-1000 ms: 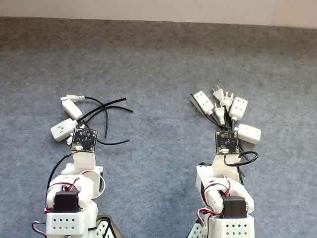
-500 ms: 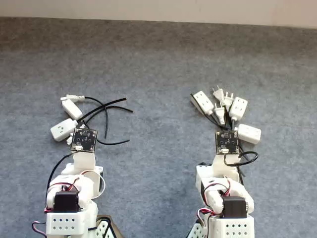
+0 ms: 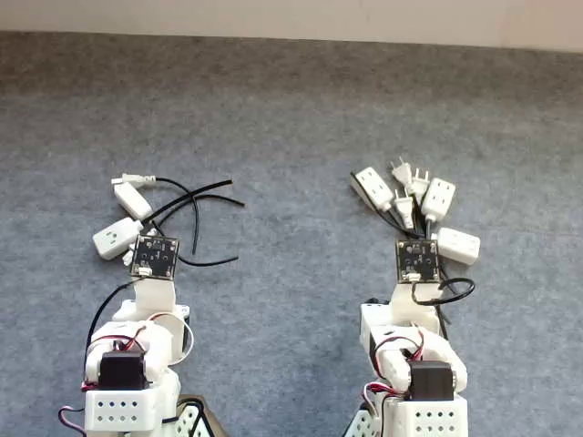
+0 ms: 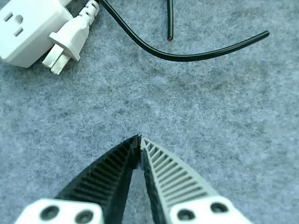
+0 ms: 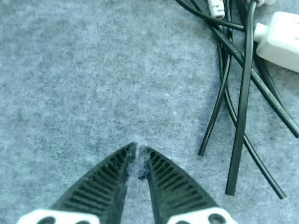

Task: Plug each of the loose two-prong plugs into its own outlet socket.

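Note:
My left gripper (image 4: pixel 139 140) is shut and holds nothing, just above the grey carpet. Ahead of it lies a white outlet socket (image 4: pixel 27 27) with a loose two-prong plug (image 4: pixel 67 43) beside it, prongs bare. In the high view this socket (image 3: pixel 113 238) lies by the left arm's wrist, and a second white block (image 3: pixel 133 198) lies farther back. My right gripper (image 5: pixel 138 150) is also shut and empty, with black cables (image 5: pixel 239 93) and a white socket (image 5: pixel 283 40) to one side. The right cluster holds three sockets (image 3: pixel 372 187) (image 3: pixel 438 198) (image 3: pixel 457 245) and loose plugs (image 3: pixel 410 177).
Grey carpet (image 3: pixel 291 118) covers the whole table, with open room between the two clusters and behind them. Loose black wire ends (image 3: pixel 205 196) fan out from the left cluster. A black cable loop (image 3: pixel 446 291) lies beside the right arm.

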`<state>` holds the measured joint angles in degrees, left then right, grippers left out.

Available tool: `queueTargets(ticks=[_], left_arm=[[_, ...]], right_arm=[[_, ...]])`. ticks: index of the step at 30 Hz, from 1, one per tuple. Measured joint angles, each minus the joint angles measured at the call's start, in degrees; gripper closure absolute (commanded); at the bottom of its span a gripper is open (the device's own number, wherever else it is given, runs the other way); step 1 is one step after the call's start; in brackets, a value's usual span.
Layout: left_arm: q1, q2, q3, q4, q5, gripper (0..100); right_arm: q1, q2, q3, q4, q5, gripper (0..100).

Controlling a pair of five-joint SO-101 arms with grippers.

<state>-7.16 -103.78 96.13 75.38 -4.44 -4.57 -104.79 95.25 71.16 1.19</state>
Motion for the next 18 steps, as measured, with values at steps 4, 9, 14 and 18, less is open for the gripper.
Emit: queueTargets(ticks=[4,9,14,18], left_arm=[[0.00,0.00,0.00,0.00,0.00,99],[0.00,0.00,0.00,0.00,0.00,99],[8.09,0.00,0.00,0.00,0.09,99],[16.88,0.00,0.00,0.00,0.00,99]], right_arm=[[0.00,0.00,0.00,0.00,0.00,99.1],[0.00,0.00,0.00,0.00,0.00,99.1],[0.00,0.00,0.00,0.00,0.00,99.1],[0.00,0.00,0.00,0.00,-0.18,99.1]])
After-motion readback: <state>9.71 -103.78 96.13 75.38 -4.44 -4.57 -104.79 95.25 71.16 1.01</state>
